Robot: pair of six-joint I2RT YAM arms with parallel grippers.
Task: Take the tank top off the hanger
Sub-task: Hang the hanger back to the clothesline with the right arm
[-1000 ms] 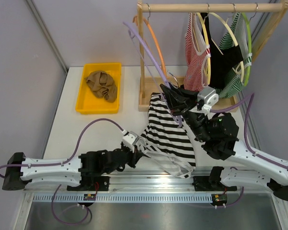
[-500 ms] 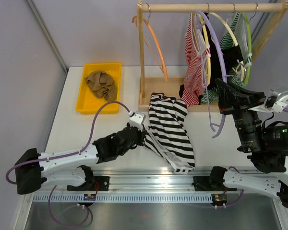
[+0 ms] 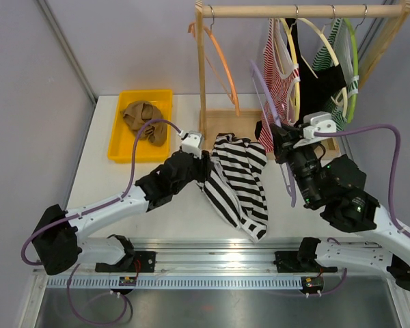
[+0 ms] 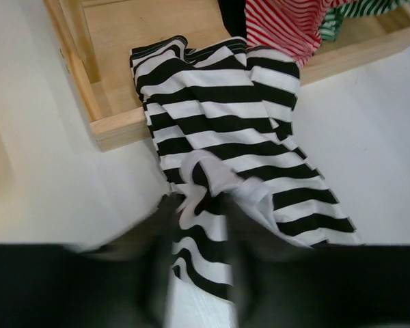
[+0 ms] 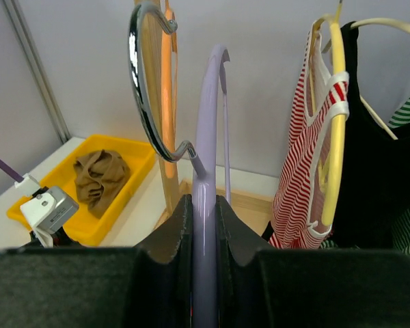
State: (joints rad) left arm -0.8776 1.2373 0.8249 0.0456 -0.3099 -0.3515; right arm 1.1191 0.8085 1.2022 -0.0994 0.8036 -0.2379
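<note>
The black-and-white striped tank top point(image 3: 242, 184) lies crumpled on the table, its upper end over the wooden rack base; in the left wrist view the tank top point(image 4: 219, 116) spreads ahead of the fingers. My left gripper point(image 3: 203, 162) is at the cloth's left edge. Its blurred jaws point(image 4: 198, 212) stand a little apart, open, with a fold of striped cloth lying between them. My right gripper point(image 3: 281, 147) is shut on the bare purple hanger point(image 3: 266, 96) and holds it upright in front of the rack. In the right wrist view, the purple hanger point(image 5: 205, 137) rises from between the jaws point(image 5: 203, 205).
A yellow bin point(image 3: 123, 154) with a brown cloth point(image 3: 145, 121) sits at the back left. The wooden rack point(image 3: 301, 10) carries an empty orange hanger point(image 3: 222, 68), a red-striped top point(image 3: 277, 89), and black and green garments on hangers. Its base tray point(image 3: 212, 133) lies behind the tank top.
My left arm has carried the tank top's edge towards the rack base and its jaws have parted. My right arm has swung the purple hanger from the left towards the rack's middle.
</note>
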